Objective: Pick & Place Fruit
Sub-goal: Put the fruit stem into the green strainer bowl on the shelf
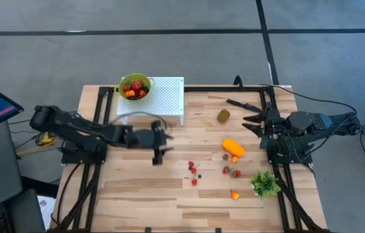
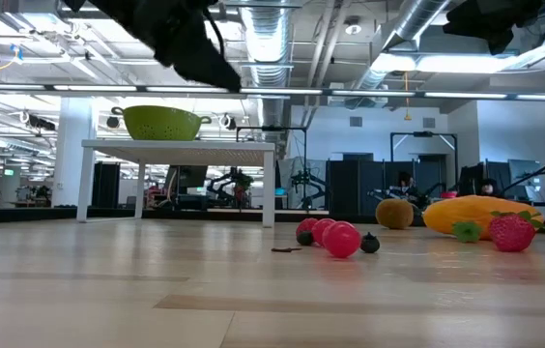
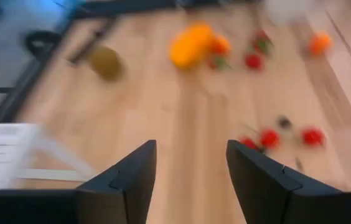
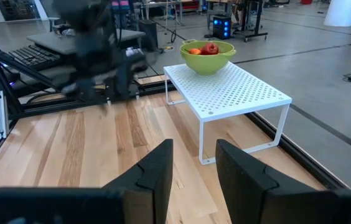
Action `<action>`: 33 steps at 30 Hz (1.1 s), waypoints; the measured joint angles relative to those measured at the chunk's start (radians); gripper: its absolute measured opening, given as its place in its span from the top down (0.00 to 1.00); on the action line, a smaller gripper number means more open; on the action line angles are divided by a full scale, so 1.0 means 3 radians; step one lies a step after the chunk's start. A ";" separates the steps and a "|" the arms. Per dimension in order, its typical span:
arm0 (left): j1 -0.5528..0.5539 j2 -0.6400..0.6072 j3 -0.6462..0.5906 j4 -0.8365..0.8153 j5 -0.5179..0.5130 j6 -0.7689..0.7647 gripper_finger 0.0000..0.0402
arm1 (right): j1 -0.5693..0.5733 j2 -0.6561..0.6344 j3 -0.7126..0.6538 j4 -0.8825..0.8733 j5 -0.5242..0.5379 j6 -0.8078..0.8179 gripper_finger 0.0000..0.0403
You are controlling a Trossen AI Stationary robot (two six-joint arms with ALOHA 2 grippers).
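The left gripper [image 1: 158, 144] hovers over the bench [image 1: 143, 188] just beside the white rack [image 1: 163, 97], fingers [image 3: 132, 177] apart and apparently empty. Beyond the rack lie small berries [image 1: 193, 172], an orange fruit [image 1: 233, 147] and a kiwi [image 1: 224, 116]. The right gripper [image 1: 250, 120] waits near the kiwi, fingers [image 4: 157, 168] slightly apart.

Bowl [image 1: 135, 86] on rack [image 1: 163, 97], table's [image 1: 143, 188] far-left; kiwi [image 1: 224, 116], orange fruit [image 1: 233, 147], berries [image 1: 193, 171] right.

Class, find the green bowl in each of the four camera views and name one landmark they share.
High view: green bowl, on the white rack's corner.
Low view: bowl, on the rack, left.
Left wrist view: not visible.
Right wrist view: bowl, on the rack's far end.
Shared landmark: the white rack.
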 joint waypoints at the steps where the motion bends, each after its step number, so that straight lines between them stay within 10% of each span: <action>1: -0.0075 0.0111 0.0000 0.0016 0.0001 0.0000 0.53 | 0.0000 0.0001 0.0000 0.0000 0.0000 0.0000 0.71; 18: -0.0750 0.1713 -0.0003 0.1036 0.0200 -0.0199 0.54 | 0.0000 0.0000 0.0001 0.0000 0.0000 0.0000 0.71; 33: -0.0713 0.2113 0.0000 0.1812 0.0290 -0.0199 0.54 | -0.0001 0.0000 0.0001 0.0000 0.0000 0.0000 0.71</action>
